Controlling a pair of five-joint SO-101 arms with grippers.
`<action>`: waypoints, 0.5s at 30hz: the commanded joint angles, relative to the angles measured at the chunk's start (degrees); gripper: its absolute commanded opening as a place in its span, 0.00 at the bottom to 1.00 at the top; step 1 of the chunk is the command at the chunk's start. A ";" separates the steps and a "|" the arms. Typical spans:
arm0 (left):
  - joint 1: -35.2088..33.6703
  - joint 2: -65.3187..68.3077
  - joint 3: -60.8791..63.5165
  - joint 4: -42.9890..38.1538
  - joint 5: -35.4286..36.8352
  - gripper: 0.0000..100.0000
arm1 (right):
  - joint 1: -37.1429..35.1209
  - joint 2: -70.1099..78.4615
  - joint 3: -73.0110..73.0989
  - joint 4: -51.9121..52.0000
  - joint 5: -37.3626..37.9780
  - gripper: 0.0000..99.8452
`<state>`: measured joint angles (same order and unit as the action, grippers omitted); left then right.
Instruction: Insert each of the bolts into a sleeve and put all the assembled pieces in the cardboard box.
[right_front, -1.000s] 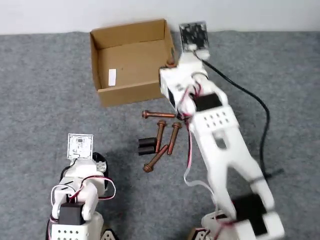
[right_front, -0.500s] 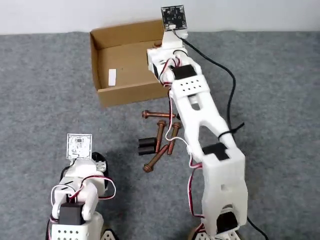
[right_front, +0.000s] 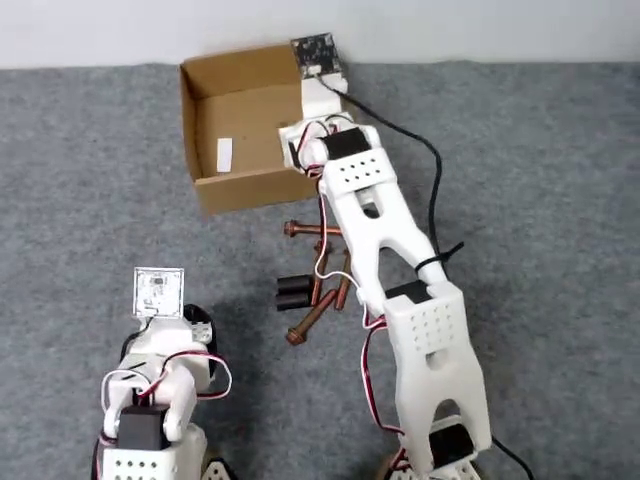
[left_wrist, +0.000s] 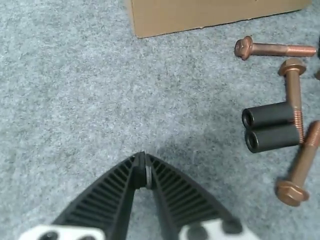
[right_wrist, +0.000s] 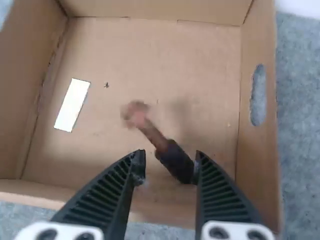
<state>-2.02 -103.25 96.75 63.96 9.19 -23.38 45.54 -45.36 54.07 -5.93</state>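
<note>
My right gripper (right_wrist: 167, 157) hangs open above the cardboard box (right_wrist: 257, 150), near its front right corner. Between its fingers a copper bolt in a black sleeve (right_wrist: 167, 150) shows blurred over the box floor. In the high view the right arm (right_front: 350, 175) stretches over the box (right_front: 200, 110). Several loose copper bolts (right_front: 316, 229) and two black sleeves (right_front: 293, 292) lie on the carpet in front of the box. My left gripper (left_wrist: 145, 170) is shut and empty, low over the carpet to the left of the sleeves (left_wrist: 270, 126) and bolts (left_wrist: 292, 85).
Grey carpet (right_front: 90, 200) covers the table. A white label (right_wrist: 72, 104) is stuck on the box floor. The left arm (right_front: 160, 390) sits folded at the near left edge. A black cable (right_front: 435, 170) trails from the right wrist.
The right arm swung left and forward from beside the box's right wall to above the box. The left arm, loose bolts and sleeves kept still.
</note>
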 joint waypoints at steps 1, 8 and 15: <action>-0.26 -0.09 -0.31 -1.67 0.62 0.01 | -0.13 -2.59 -3.43 1.01 0.70 0.15; -0.26 -0.09 -0.31 -1.67 0.62 0.01 | 0.04 -7.78 -7.12 11.30 0.79 0.01; -0.44 -0.09 -0.31 -1.67 0.62 0.01 | 0.84 -12.97 -7.30 28.88 1.14 0.02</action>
<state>-2.02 -103.25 96.75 63.96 9.19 -23.30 37.89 -49.67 75.78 -5.76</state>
